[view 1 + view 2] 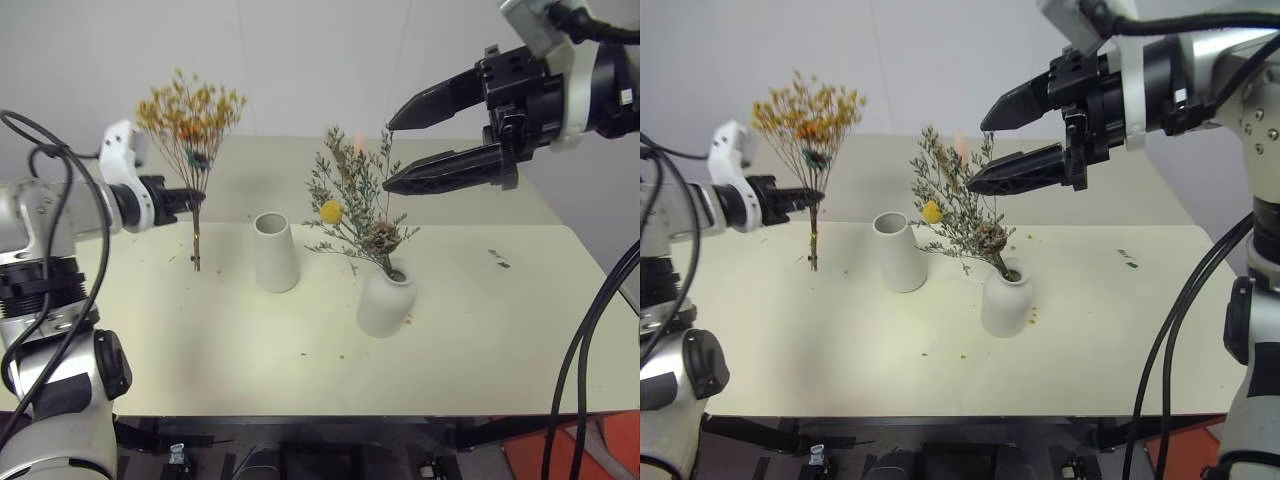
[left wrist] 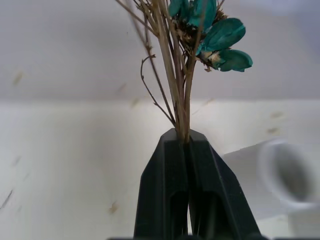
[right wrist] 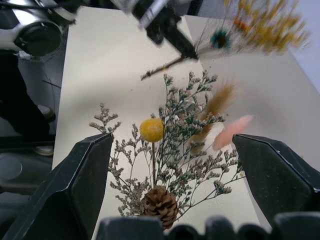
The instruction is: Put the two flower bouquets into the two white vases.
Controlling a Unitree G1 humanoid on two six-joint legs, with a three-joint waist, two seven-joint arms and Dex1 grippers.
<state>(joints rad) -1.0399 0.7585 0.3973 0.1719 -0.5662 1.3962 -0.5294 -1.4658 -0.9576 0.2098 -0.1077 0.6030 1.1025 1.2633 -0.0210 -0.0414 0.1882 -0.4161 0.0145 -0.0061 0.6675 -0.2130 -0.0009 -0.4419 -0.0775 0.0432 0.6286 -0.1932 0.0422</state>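
- Yellow-orange bouquet [image 1: 190,115] is hanging upright above the surface [image 1: 480,320], left gripper [image 1: 196,198] clamping its stems beside the tall vase [image 1: 275,251].
- Grey-green bouquet [image 1: 355,205] is sitting in the squat vase [image 1: 385,300]; right gripper [image 1: 395,155] is hovering agape above.
- Left wrist view is revealing teal petals [image 2: 222,40].

Both eye views look forward and down over the table [image 1: 480,330] from head height. Each wrist view looks along its own fingers (very close up); all share the tall vase [image 1: 275,252] area.
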